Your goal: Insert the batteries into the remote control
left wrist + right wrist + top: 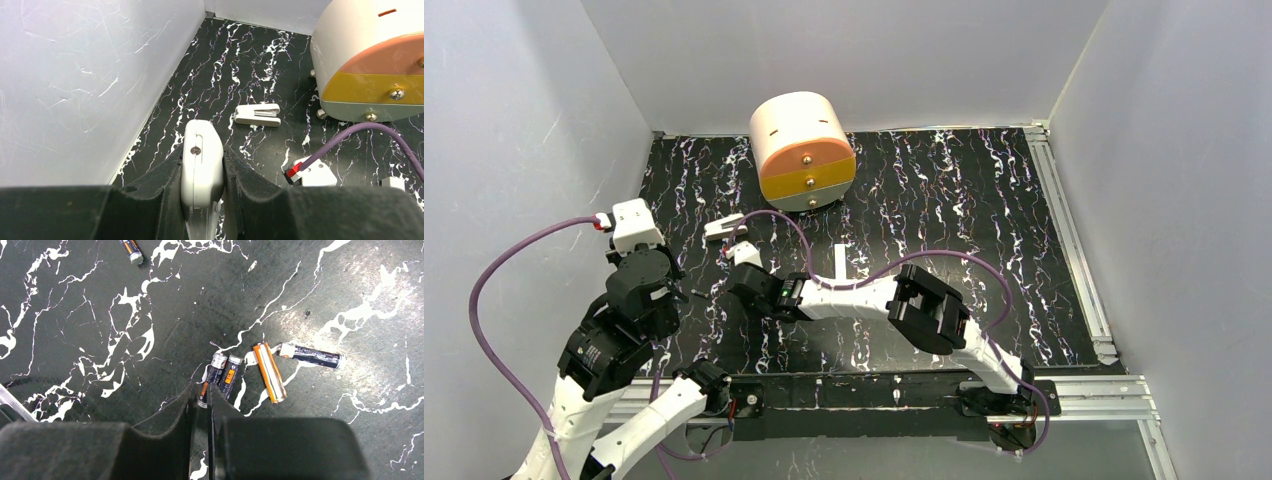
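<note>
1. A round cream drum (802, 150) with an orange, yellow and grey front and metal knobs stands at the far edge of the black, white-veined table top (964, 200). Its front is closed, so what it holds is hidden.
2. The small white plastic remote control (200, 135) is at the table's left side, close to the wall. It is clamped edge-on between the black fingers of the left gripper (202, 155).
3. The right gripper (202, 390) is low over the table, left of the middle. Its jaws are nearly shut just over the near end of one slim dark battery (214, 371).
4. The other batteries lie loose on the table too. A second dark one (231, 377) lies alongside that one, an orange one (270, 372) just beside that, another dark one (312, 356) near the orange one's far end, and a fifth (131, 251) well apart.
5. Only the right wrist view shows all the batteries; the top view shows just one small dark one, between the two grippers.
6. Only the left wrist view shows the held remote control, with a screw in its edge. It also shows a white-grey wedge piece (257, 115) lying flat near the drum.
7. The top view shows a narrow white bar (839, 262) lying just beyond the right arm; the left wrist view also shows its end.
</note>
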`<control>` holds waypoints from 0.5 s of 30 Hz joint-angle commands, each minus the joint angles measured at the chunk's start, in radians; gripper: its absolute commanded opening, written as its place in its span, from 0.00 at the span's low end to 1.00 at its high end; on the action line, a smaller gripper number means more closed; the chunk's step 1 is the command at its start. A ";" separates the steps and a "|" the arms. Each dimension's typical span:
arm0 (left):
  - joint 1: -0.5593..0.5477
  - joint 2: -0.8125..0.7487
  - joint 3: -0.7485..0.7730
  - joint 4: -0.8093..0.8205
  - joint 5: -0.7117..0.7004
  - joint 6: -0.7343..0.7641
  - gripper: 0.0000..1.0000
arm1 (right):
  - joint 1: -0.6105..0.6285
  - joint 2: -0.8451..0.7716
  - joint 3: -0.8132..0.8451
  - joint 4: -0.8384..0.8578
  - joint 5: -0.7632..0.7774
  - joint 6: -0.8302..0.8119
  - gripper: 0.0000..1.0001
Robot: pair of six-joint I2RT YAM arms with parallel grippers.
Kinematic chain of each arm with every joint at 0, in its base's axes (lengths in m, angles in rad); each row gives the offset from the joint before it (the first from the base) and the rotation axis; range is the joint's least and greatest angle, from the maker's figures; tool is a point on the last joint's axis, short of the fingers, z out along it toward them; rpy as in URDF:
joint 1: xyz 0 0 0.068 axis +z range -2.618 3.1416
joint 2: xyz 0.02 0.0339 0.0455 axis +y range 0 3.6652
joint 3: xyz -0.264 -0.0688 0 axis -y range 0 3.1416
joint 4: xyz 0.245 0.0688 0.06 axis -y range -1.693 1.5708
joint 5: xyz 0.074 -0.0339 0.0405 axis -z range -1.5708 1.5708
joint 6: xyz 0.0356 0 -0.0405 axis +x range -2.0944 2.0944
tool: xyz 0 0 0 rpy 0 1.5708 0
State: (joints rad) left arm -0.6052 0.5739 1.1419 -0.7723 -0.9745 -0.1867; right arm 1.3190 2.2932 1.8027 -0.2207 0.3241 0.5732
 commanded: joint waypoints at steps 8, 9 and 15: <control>-0.001 0.006 0.031 -0.021 -0.007 -0.016 0.00 | 0.006 0.001 0.062 -0.002 -0.008 0.019 0.35; -0.001 0.005 0.029 -0.022 -0.004 -0.015 0.00 | 0.006 0.003 0.063 -0.002 -0.007 0.021 0.37; -0.001 0.003 0.028 -0.020 0.008 -0.014 0.00 | 0.006 0.020 0.074 -0.011 -0.013 0.026 0.39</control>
State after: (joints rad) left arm -0.6052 0.5743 1.1419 -0.7868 -0.9577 -0.1944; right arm 1.3197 2.2955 1.8252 -0.2306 0.3126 0.5880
